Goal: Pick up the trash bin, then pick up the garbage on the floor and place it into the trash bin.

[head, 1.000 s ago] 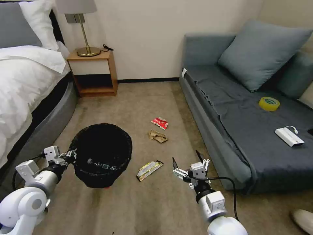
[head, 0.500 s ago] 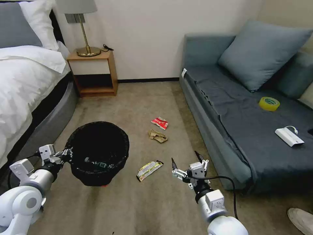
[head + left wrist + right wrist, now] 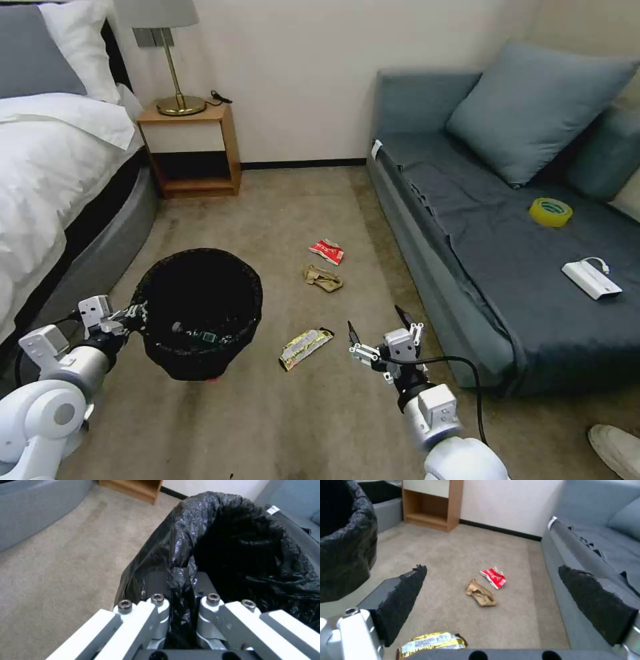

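Shifted slightly leftward over the last second: trash bin [image 3: 199, 313], carried by left gripper [image 3: 131, 313] at the near-left of the carpet. Also crept a touch forward toward the snack wrapper: right gripper [image 3: 377, 331].

Left gripper clamped on the bin's rim, fingers [image 3: 156, 600] pinching the crinkly black liner and the edge beneath, as seen in the left wrist view. Bin hanging just off the floor [image 3: 287, 220], mouth upward and tipped a little. Something small with a green label lying inside the bin [image 3: 208, 337], likely the bottle.

Right gripper hovering well above the carpet, beside the sofa [image 3: 507, 287], fingers [image 3: 403, 597] spread wide with nothing between them. Gold-and-white snack wrapper [image 3: 305, 347] flat on the carpet just left of that gripper, between it and the bin. Crumpled brown paper [image 3: 323, 278] farther ahead, red-and-white packet [image 3: 327, 251] just beyond it, almost touching.

Step in hand, by judgement: reaching for the snack wrapper. Best done by centring the open fingers over the wrapper's narrow width, descending until the tips press into the carpet pile, then closing firmly, since a flat foil wrapper slips easily. Bin best held steady and close for a short drop.
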